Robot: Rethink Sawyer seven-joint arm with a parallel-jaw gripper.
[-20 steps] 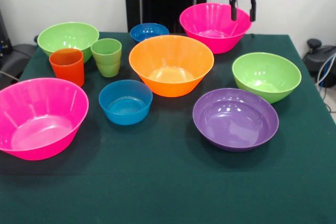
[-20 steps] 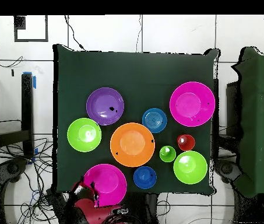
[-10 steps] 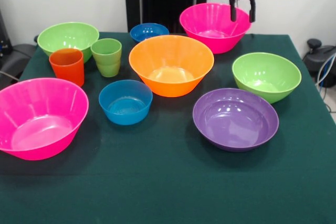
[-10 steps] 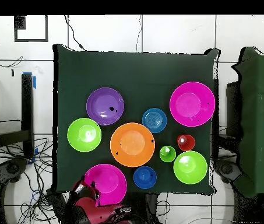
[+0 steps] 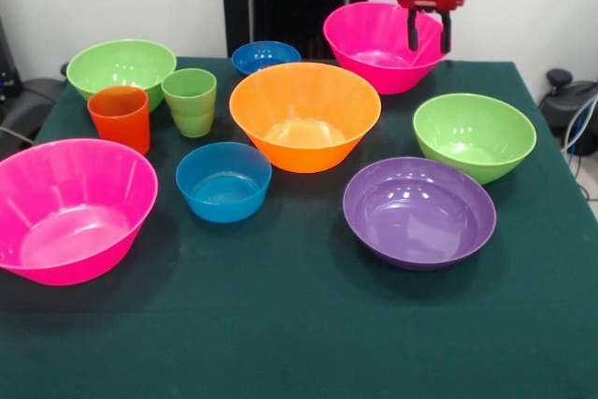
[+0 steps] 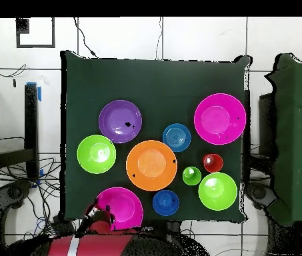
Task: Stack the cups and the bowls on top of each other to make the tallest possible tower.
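My gripper (image 5: 427, 44) hangs open at the far right, its two black fingers low over the right side of the far pink bowl (image 5: 374, 44), one of them inside the bowl. From overhead the gripper (image 6: 101, 215) is at that pink bowl's (image 6: 123, 205) rim. Every bowl stands apart on the green cloth: orange bowl (image 5: 304, 119), right green bowl (image 5: 474, 135), purple bowl (image 5: 419, 212), near blue bowl (image 5: 223, 182), far blue bowl (image 5: 265, 55), left green bowl (image 5: 121, 67), near pink bowl (image 5: 70, 207). The orange-red cup (image 5: 120, 117) and green cup (image 5: 190, 100) stand side by side.
The table's cloth (image 5: 299, 324) reaches the front edge. A black chair and cables (image 5: 570, 100) sit off the right side. In the overhead view the red arm (image 6: 93, 247) lies below the table.
The gripper has come down and slightly left, so its fingers now reach lower at the far pink bowl's right side. That bowl looks shifted a touch. Overhead, more of the red arm shows.
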